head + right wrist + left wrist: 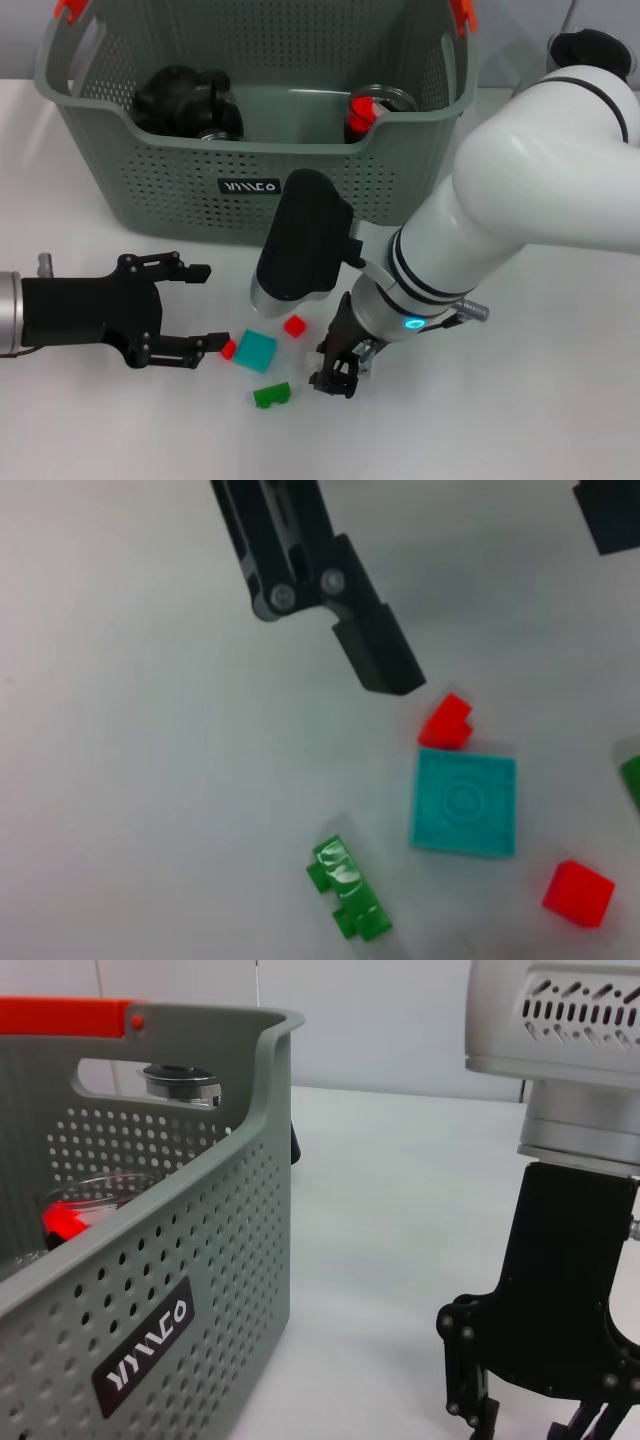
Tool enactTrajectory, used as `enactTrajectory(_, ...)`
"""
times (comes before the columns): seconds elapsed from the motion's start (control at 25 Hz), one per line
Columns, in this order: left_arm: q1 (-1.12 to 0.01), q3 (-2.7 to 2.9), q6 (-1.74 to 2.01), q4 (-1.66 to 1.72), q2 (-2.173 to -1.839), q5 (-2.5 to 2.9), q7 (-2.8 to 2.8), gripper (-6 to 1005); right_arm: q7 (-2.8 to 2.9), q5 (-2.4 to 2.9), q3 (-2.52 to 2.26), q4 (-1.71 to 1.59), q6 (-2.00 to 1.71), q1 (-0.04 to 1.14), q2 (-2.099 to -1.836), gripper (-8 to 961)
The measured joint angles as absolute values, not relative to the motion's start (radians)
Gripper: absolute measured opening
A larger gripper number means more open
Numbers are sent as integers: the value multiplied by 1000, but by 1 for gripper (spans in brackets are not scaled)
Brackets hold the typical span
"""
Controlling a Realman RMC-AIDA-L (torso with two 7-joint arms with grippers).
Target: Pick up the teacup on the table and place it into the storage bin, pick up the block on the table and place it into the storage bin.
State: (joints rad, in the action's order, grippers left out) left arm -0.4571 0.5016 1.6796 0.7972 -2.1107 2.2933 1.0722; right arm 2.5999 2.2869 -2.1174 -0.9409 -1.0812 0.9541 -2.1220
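The storage bin [250, 150] is standing at the far side of the white table [560, 400], already holding a dark rounded object [188, 103] and a glass cup with red on it [372, 110], which I take to be the teacup, so the block half of the task is judged to be the one in hand. Several blocks are lying on the table just in front of the bin: a teal square block [256, 351], a small red cube [294, 326], a green stud brick [271, 395] and a red notched piece [229, 348]. The left gripper [198, 310] is reaching in low from the left with its fingers spread wide, the nearer fingertip [213, 343] above the table, short of the red notched piece, nothing held. The right gripper [337, 375] is pointing down at the table just beside the green brick and the cube; its fingers are partly apart. Next, whichever arm is taking a block needs its fingers straddling one piece cleanly, apart from its neighbours, before closing and lifting it over the bin's front wall.
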Motion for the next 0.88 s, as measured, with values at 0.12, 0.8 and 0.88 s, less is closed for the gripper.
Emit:
enactTrajectory(0.12,-457,502,1680,798,-2111,2293,1072,847,2601,2287,-2117,-939,-1084,954,-2122,386)
enactTrajectory(0.8,-454,488,1681,804,-2111,2299,1074,846,2594,2405,-1813,-1308,-1401,844,-2100,163)
enactTrajectory(0.88,-453,480,1683,804,-2110,2301,1073,846,2597,2403,-1712,-1423,-1484,828,-2100,164)
